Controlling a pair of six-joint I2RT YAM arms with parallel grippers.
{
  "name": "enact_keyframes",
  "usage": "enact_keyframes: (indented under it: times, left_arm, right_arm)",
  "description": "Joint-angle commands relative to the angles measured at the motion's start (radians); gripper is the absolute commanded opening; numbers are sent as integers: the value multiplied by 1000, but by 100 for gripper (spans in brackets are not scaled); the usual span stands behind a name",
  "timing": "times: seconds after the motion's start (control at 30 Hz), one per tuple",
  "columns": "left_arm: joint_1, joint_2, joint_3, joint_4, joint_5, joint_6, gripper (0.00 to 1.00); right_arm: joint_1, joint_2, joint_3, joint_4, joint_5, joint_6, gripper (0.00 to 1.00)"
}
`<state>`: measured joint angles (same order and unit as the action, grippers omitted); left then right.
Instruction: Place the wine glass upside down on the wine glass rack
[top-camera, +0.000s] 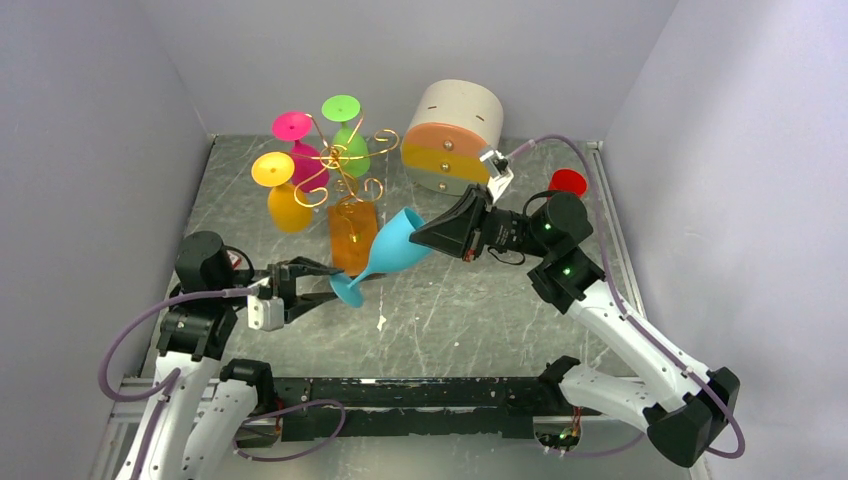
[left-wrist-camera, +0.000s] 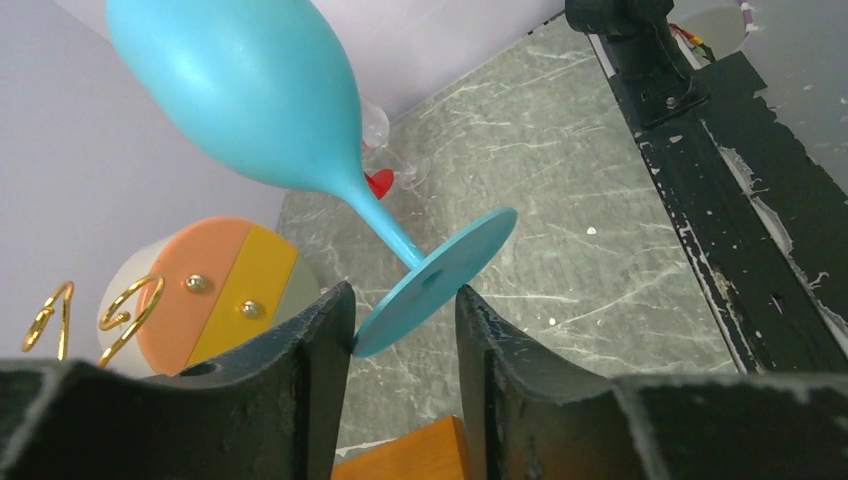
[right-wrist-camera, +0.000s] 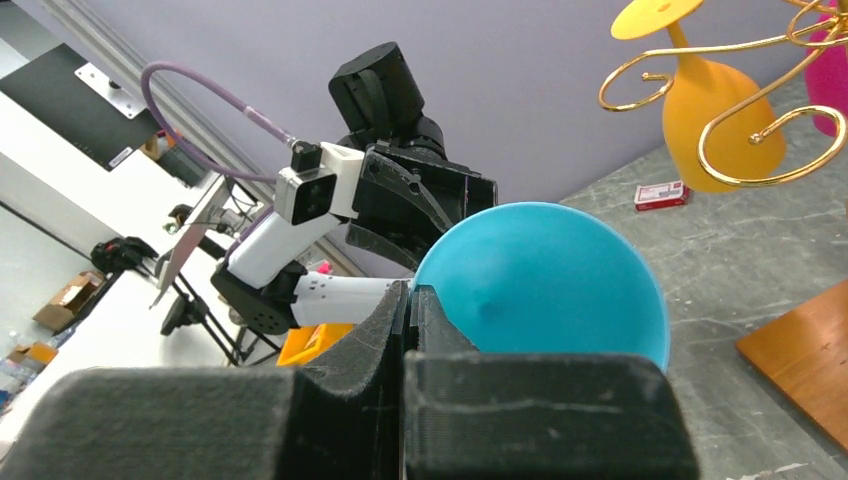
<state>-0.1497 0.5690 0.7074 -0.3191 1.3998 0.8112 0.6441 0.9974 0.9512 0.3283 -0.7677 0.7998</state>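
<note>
The left wall (top-camera: 90, 150) runs close beside the left arm, leaving it little room on that side. The left gripper (top-camera: 330, 285) reaches right, high over the table (top-camera: 500, 300), its fingers half apart with the foot (left-wrist-camera: 440, 280) of the blue glass (top-camera: 398, 242) between them. One finger touches the foot's rim; whether the pair actually pinch it I cannot tell.

Behind the gripper, at the back left, stands the rack (top-camera: 340, 160) on its base (top-camera: 352, 240). A yellow glass (top-camera: 287, 200), a pink glass (top-camera: 300, 145) and a green glass (top-camera: 347, 135) hang upside down from its scroll arms (the front right scrolls carry nothing).

The blue glass is off the rack, in the air just right of the base. It lies tilted, foot low and to the left, bowl high and to the right. Its stem passes near the base's front right corner.

The right gripper (top-camera: 418, 232) is closed tight on the bowl's rim, one finger inside and one outside. Behind it a round box (top-camera: 455, 135) sits near the back wall, just beside the rack's right scrolls. A red disc (top-camera: 568, 182) shows past the right wrist, near the table's right edge and the right wall (top-camera: 740, 150). Open table lies in front, between the arms.
</note>
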Motion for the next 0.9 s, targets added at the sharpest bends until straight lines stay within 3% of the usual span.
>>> enact_keyframes:
  times: [0.0, 0.17, 0.27, 0.4, 0.57, 0.67, 0.87]
  left_arm:
    - [-7, 13, 46, -67, 50, 93, 42]
    - [-7, 17, 59, -80, 45, 97, 17]
    - [-7, 17, 59, -61, 42, 67, 8]
    - [-7, 16, 61, -81, 64, 75, 7]
    - [-7, 15, 58, -48, 83, 14, 7]
    - [-7, 14, 63, -62, 90, 17, 7]
    - [-7, 3, 70, -78, 102, 29, 7]
  right_arm:
    - [11, 0, 18, 32, 11, -14, 0]
    - [13, -19, -1, 1, 43, -46, 1]
    - [13, -28, -7, -26, 60, -67, 16]
    - [13, -45, -35, -47, 81, -83, 35]
    - [13, -90, -48, -122, 157, -132, 66]
    - [13, -143, -48, -164, 227, -171, 73]
    - [13, -250, -65, -294, 441, -227, 74]
